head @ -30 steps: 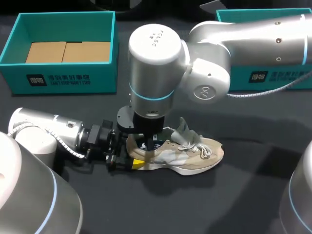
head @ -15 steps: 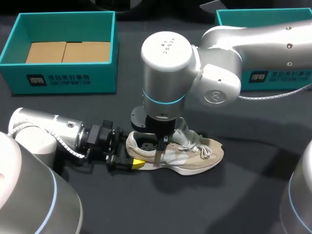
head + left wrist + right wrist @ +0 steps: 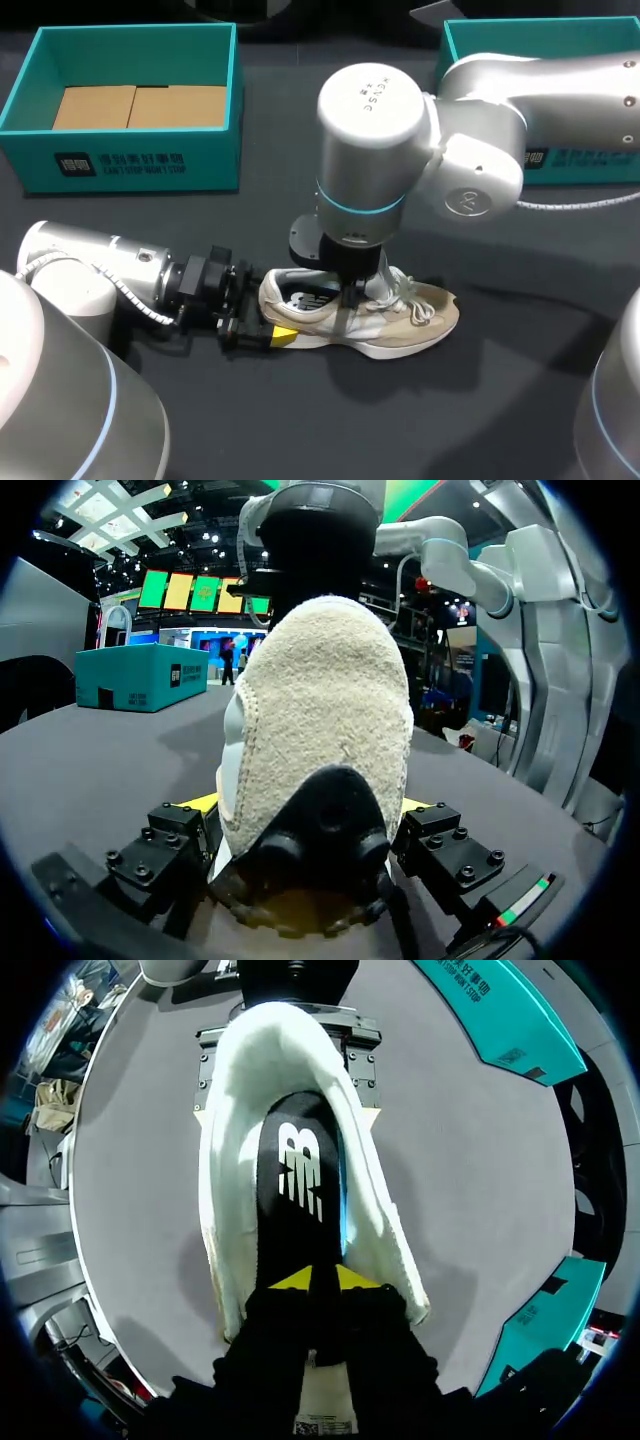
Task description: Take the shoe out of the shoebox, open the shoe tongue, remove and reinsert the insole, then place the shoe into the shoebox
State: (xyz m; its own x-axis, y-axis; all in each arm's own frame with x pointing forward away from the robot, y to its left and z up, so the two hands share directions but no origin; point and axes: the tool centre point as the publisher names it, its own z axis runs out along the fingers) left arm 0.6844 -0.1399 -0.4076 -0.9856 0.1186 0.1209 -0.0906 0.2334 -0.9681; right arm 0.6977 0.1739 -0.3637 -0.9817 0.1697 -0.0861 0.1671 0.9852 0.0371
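Observation:
The beige shoe (image 3: 400,318) lies on its sole on the dark table, toe pointing right. My left gripper (image 3: 268,325) comes in low from the left, and its yellow fingertips (image 3: 200,802) press on both sides of the shoe's heel (image 3: 320,710). The black insole (image 3: 300,1190) lies flat inside the shoe (image 3: 225,1220); the insole (image 3: 300,297) shows through the shoe's opening. My right gripper (image 3: 350,293) points straight down into the opening near the tongue. In its wrist view the right gripper (image 3: 316,1280) has its tips on the insole, only a narrow slit apart, with nothing between them.
A teal shoebox (image 3: 130,165) with cardboard inside stands at the back left. A second teal box (image 3: 580,160) sits at the back right, partly behind my right arm. The shoe's laces (image 3: 415,305) hang loose over its right half.
My right arm has slid right along the shoe, from the heel opening toward the tongue, uncovering the insole. Its tips have parted slightly. The left gripper and shoe have stayed still.

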